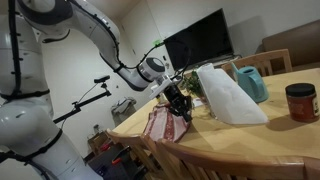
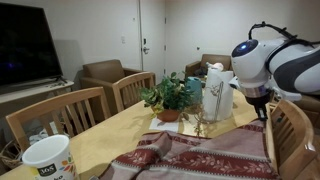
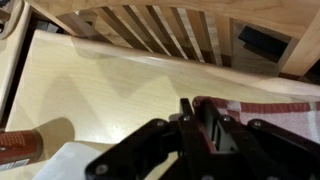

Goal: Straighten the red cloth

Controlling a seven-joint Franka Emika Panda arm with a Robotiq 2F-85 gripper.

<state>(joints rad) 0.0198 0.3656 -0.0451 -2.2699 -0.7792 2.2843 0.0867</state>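
The red cloth [image 2: 200,155] lies on the near end of the table [image 2: 110,135]. The gripper [image 1: 180,110] is at the cloth's edge; whether it grips cannot be told. A pot [image 2: 170,115] holds a green plant [image 2: 165,93].

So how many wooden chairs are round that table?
4 for sure: two wooden chairs side by side along one edge of the table, and two opposite them, beside the red cloth. Others may be hidden out of frame.
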